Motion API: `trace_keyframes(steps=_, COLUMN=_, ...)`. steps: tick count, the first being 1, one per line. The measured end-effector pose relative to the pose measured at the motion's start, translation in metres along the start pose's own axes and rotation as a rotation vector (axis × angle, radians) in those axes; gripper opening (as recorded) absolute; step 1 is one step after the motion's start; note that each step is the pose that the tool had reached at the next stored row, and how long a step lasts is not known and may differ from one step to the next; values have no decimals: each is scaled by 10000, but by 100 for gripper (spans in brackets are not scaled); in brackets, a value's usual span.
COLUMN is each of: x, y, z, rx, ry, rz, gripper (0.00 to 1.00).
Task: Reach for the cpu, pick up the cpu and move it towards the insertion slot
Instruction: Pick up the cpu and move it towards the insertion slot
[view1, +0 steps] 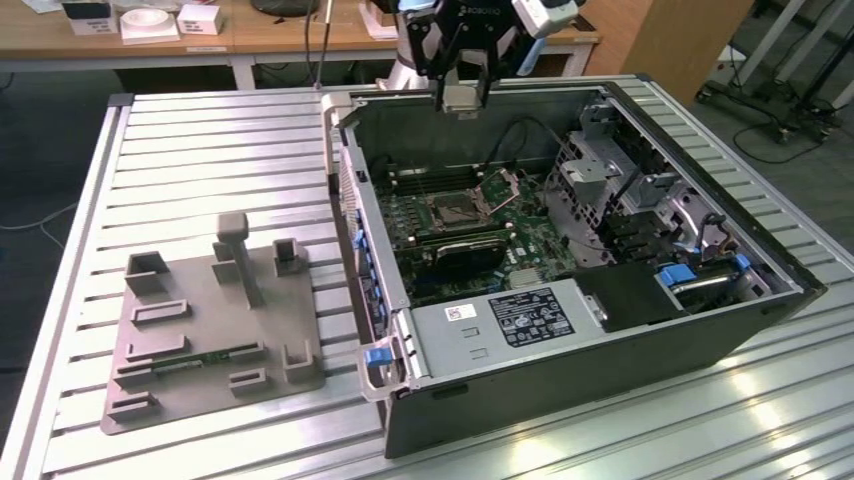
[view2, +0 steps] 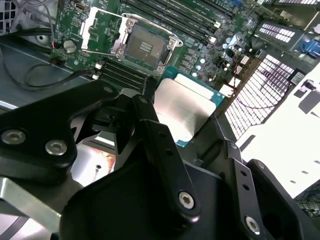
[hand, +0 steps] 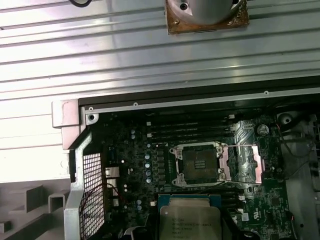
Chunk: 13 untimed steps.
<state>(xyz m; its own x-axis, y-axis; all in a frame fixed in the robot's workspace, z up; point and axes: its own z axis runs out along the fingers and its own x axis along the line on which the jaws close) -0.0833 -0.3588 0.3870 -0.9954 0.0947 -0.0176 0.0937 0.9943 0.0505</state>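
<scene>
I have the gripper up high over the back wall of the open computer case, at the far end of the bench in the exterior view. Its jaws are closed narrow on the cpu, which hangs flat between them, clear of the case and everything inside it.

In the second wrist view the cpu shows its silver metal top, pinched between the black fingers, with the motherboard far beneath it. In the first wrist view the cpu sits in front of the camera, silver face and pale rim visible.

The insertion slot lies open on the green motherboard inside the case, its metal bracket swung up and leaning back on the side toward the exterior view's right. I see the dark square of the insertion slot with its shiny frame in the second wrist view, and in the first wrist view the insertion slot has the hinged bracket laid open just beside it. The cpu is well above the slot and not touching it.

On the exterior view's left, the grey tray rests on the bench beside the case, well apart from the gripper.
</scene>
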Motion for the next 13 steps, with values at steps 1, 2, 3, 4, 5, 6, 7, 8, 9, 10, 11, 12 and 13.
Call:
trace_keyframes(steps=1, x=-7, y=1, z=1, rx=0, ry=0, rz=2, gripper=55)
trace_keyframes(steps=2, x=-15, y=3, z=1, rx=1, ry=0, rz=3, gripper=55)
trace_keyframes(steps=3, x=-22, y=4, z=3, rx=1, ry=0, rz=6, gripper=55)
trace_keyframes(steps=4, x=-30, y=5, z=4, rx=0, ry=0, rz=7, gripper=55)
trace_keyframes(steps=5, x=-37, y=7, z=5, rx=0, ry=0, rz=9, gripper=55)
trace_keyframes(steps=6, x=-44, y=9, z=6, rx=0, ry=0, rz=10, gripper=55)
trace_keyframes(steps=7, x=-50, y=11, z=7, rx=0, ry=0, rz=11, gripper=55)
trace_keyframes(steps=8, x=-55, y=14, z=8, rx=1, ry=0, rz=11, gripper=55)
trace_keyframes(steps=9, x=-60, y=16, z=9, rx=1, ry=0, rz=11, gripper=55)
trace_keyframes(steps=10, x=-66, y=18, z=11, rx=1, ry=0, rz=12, gripper=55)
trace_keyframes(steps=11, x=-74, y=21, z=12, rx=0, ry=0, rz=12, gripper=55)
trace_keyframes(steps=12, x=-81, y=23, z=14, rx=0, ry=0, rz=13, gripper=55)
trace_keyframes(steps=13, x=-88, y=25, z=16, rx=1, ry=0, rz=13, gripper=55)
